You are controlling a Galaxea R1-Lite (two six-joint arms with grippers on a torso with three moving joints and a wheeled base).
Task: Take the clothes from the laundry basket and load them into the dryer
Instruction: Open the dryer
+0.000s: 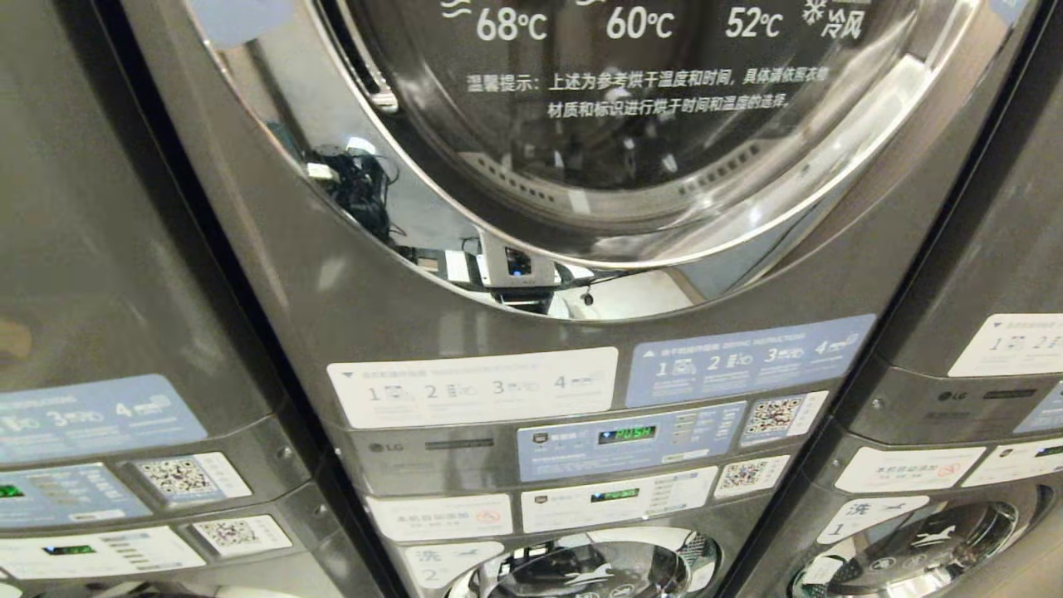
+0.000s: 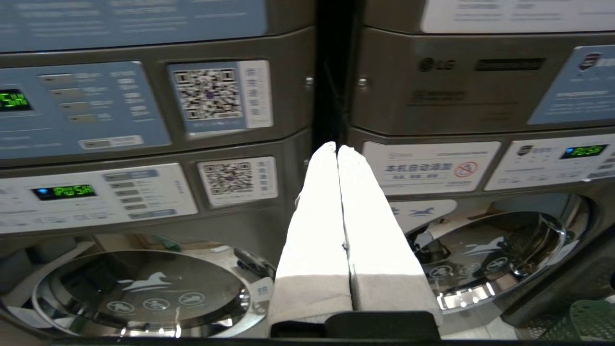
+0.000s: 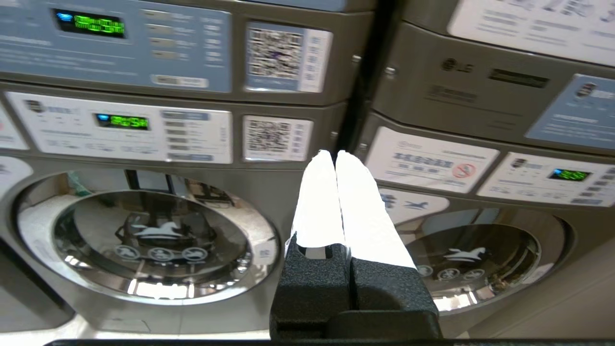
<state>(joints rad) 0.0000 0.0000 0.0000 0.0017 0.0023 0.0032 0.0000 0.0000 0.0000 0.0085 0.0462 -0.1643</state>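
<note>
**Head view: dryer door and green display; left wrist view carries the basket**

Head view: closed round dryer door [image 1: 631, 124] of the middle stack, control panel [image 1: 627, 440] below; no arms. Left wrist view alone catches a green lattice corner of the laundry basket [image 2: 588, 319], low beside the washer door [image 2: 485, 254]; clothes not visible. Left gripper [image 2: 337, 150] and right gripper [image 3: 335, 156]: white fingers pressed together, empty, facing the machines.

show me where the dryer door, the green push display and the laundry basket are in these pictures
dryer door [image 1: 664, 158]: head view, on its round glass window.
green display [image 1: 627, 433]: head view, on the lit letters in the blue control panel.
laundry basket [image 2: 593, 319]: left wrist view, on the green lattice wall at the picture's corner.
</note>
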